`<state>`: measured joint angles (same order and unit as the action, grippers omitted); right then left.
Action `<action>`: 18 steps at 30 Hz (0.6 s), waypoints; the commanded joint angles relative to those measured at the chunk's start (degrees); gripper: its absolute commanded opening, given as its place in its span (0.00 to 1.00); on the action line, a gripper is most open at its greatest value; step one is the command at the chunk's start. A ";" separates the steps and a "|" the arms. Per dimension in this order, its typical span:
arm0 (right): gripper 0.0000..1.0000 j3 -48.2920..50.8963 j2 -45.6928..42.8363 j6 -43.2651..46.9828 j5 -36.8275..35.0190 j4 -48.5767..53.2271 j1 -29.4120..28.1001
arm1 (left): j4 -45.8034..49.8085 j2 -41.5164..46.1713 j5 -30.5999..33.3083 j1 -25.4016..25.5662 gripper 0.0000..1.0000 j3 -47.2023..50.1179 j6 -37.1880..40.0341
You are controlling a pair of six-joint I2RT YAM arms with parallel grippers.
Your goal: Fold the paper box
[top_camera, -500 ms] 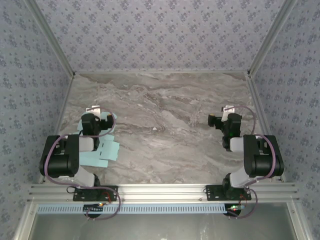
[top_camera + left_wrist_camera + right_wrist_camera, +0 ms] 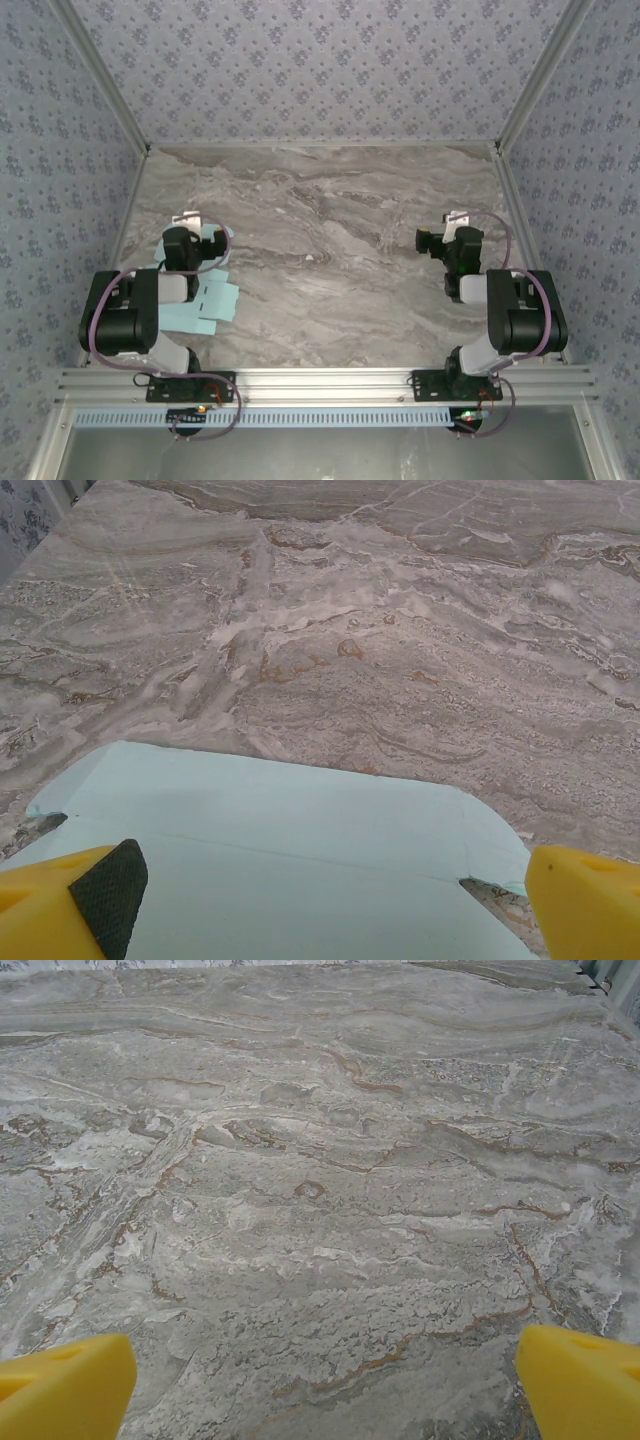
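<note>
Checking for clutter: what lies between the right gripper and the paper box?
Nothing: in the top external view the marble table is bare between the right gripper and the paper box, which lies flat on the left side.

no text, label, brand, number or sign can be read anywhere. the paper box (image 2: 300, 840) is plain mint card with only crease lines and cut edges on it. the wallpaper (image 2: 320, 70) carries a small repeating flower-like motif, not letters. the table (image 2: 320, 1160) shows only grey marble veining. the small lit spots on the boards at the near rail are too small to make out.
</note>
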<state>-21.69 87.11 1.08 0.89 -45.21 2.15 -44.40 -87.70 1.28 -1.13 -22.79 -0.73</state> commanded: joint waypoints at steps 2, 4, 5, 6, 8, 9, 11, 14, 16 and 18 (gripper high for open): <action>1.00 -1.05 -0.05 0.69 -0.36 0.04 -0.04 | -1.21 -0.01 -0.75 -0.04 0.99 -1.30 -0.29; 1.00 -1.06 -0.09 0.67 -0.14 0.06 0.04 | -1.21 -0.04 -0.70 -0.06 0.99 -1.30 -0.17; 1.00 -1.07 -0.10 0.68 -0.16 0.04 0.01 | -1.21 -0.03 -0.72 -0.10 0.99 -1.31 -0.20; 1.00 -1.07 -0.09 0.68 -0.17 0.13 0.06 | -1.23 -0.08 -0.70 -0.06 0.99 -1.30 -0.17; 1.00 -1.07 -0.10 0.59 0.06 0.12 0.15 | -1.24 -0.02 -0.75 -0.10 0.99 -1.36 -0.32; 1.00 -1.08 -0.08 0.51 0.18 0.12 0.22 | -1.23 -0.02 -0.74 -0.08 0.99 -1.30 -0.31; 1.00 -1.07 -0.03 0.39 0.39 0.12 0.35 | -1.21 -0.01 -0.99 -0.19 0.99 -1.31 -0.41; 1.00 -1.08 -0.02 0.32 0.69 0.13 0.57 | -1.53 0.11 -0.83 -0.32 0.99 -1.14 -0.49; 1.00 -1.03 -0.12 0.32 0.74 -0.04 0.57 | -0.87 2.61 1.69 0.59 0.99 -0.45 -0.19; 1.00 -1.58 -2.07 0.47 1.40 2.55 0.70 | 9.49 9.21 4.83 2.26 0.99 -2.21 -0.24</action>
<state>-21.71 87.00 1.06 0.99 -44.97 2.35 -41.78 -85.49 2.92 -0.36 -22.81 -0.73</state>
